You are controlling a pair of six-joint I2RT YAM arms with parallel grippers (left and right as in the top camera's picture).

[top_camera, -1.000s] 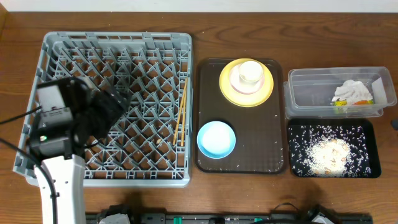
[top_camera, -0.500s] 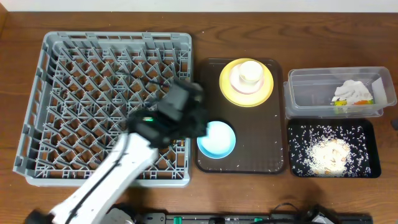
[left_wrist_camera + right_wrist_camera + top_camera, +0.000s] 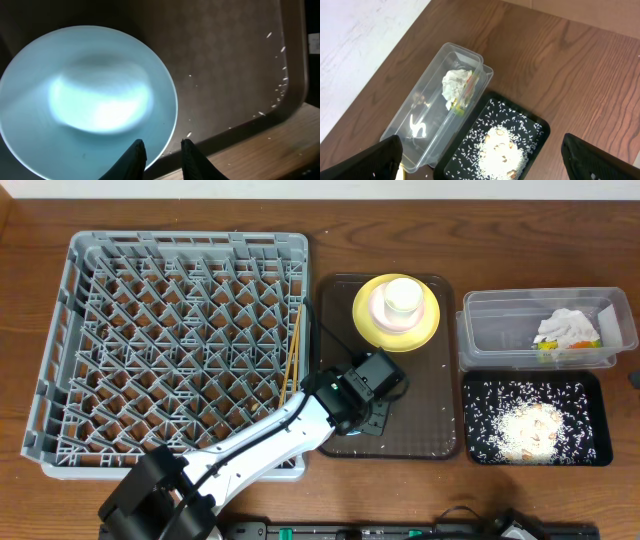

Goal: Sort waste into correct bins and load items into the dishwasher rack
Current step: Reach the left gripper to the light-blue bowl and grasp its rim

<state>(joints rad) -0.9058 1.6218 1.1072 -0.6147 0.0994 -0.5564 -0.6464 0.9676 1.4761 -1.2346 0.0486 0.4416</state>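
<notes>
Slippage is your risk: your left gripper (image 3: pixel 162 142) hangs with its fingers narrowly apart astride the rim of the light-blue dish (image 3: pixel 85 100) on the brown tray (image 3: pixel 225 60). You cannot tell whether they bite. A shallow edge pinch could let it tip and drop.

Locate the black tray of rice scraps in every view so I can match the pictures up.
Overhead: the black tray sits at lower right, just below the clear tub.
Left wrist: not in it.
Right wrist: black tray at bottom centre, cut by the lower edge.
Shared landmark: the clear tub lying alongside it, in the overhead and right wrist views only.
</notes>
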